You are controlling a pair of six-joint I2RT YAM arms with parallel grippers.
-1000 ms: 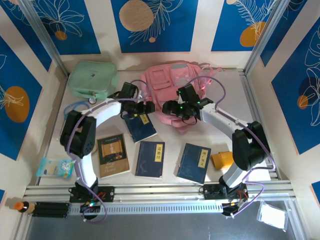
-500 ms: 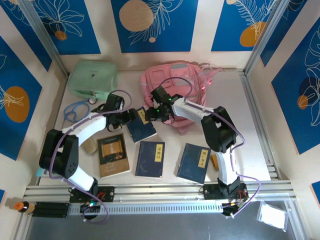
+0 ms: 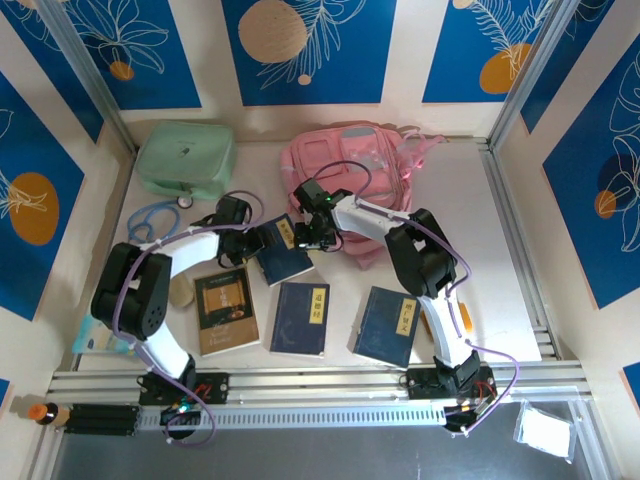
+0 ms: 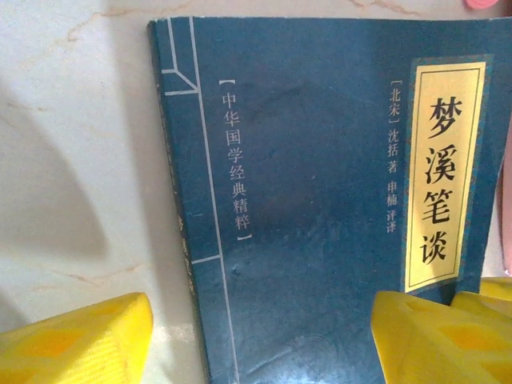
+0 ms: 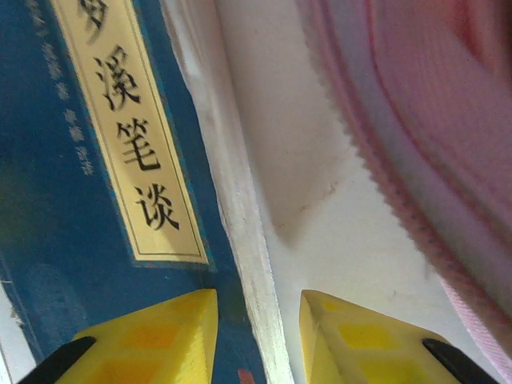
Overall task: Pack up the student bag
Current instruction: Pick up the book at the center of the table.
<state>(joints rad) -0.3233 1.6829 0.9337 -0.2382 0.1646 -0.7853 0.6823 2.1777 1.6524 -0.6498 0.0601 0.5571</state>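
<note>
The student bag (image 3: 352, 165), pink with front pockets, lies at the back of the table; its pink strap (image 5: 416, 120) runs beside my right gripper. A dark blue book with a yellow title label (image 3: 283, 252) lies just in front of the bag. My left gripper (image 3: 255, 240) stands open at the book's spine side. In its wrist view one yellow finger (image 4: 72, 344) rests over bare table and the other over the cover (image 4: 320, 200). My right gripper (image 3: 309, 236) straddles the book's white page edge (image 5: 240, 240), jaws narrow but with gaps showing on both sides.
A mint-green case (image 3: 185, 160) sits at the back left, with a blue loop (image 3: 148, 218) in front of it. A brown book (image 3: 226, 310) and two more blue books (image 3: 300, 318) (image 3: 388, 325) lie nearer the front. An orange object (image 3: 462, 318) sits by the right arm.
My right gripper has swung left from the bag to the book's page edge and narrowed. My left gripper has narrowed too and settled at the book's spine side.
</note>
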